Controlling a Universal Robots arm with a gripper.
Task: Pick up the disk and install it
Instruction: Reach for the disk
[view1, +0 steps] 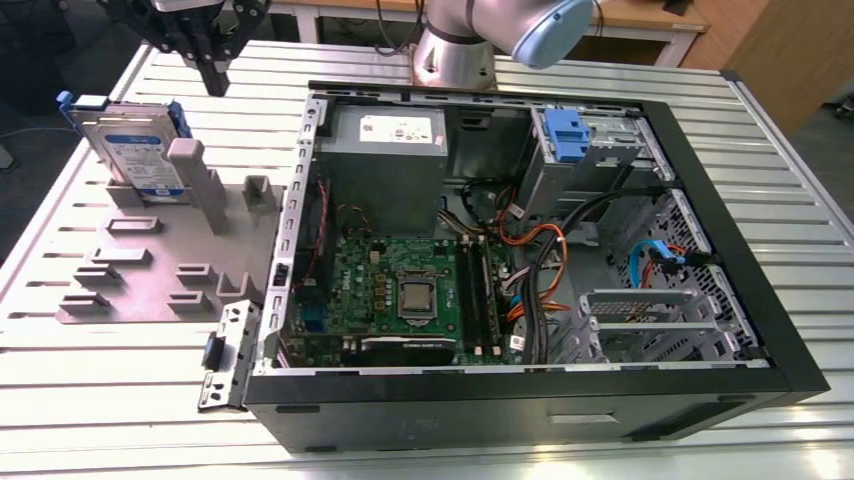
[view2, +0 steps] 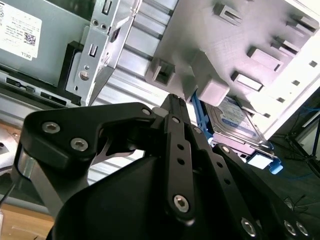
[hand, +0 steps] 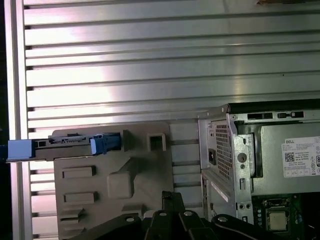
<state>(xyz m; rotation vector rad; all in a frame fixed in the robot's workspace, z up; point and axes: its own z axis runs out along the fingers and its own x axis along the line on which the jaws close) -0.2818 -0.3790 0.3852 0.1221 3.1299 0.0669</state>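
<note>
The disk (view1: 140, 150), a flat silver-grey hard drive with a white-and-blue label and blue plastic side rails, is not yet picked up. It stands on edge in a slot of a stand. Everything rests on a slatted aluminium desk (view1: 747, 150). The open black computer case (view1: 747, 370) lies on its side there, with its boards and cables exposed. Beside the case, on the exterior view's left, sits the flat grey plastic stand (view1: 147, 260) with raised slots and posts. The disk is at the stand's far end and leans on a grey post. In the first wrist view it shows edge-on (hand: 65, 141). The black pincer (view1: 214, 85) hangs above the stand, near the disk and apart from it. Its fingertips are drawn narrow and hold nothing, as both wrist views show (view2: 172, 99) (hand: 171, 196). The step in hand looks like the approach to the grasp. To do it well, the pincer should spread wider than the disk's thickness and line up square with its upright edge. It should close on the flat metal faces, not on the blue rails, and clear of the post.
</note>
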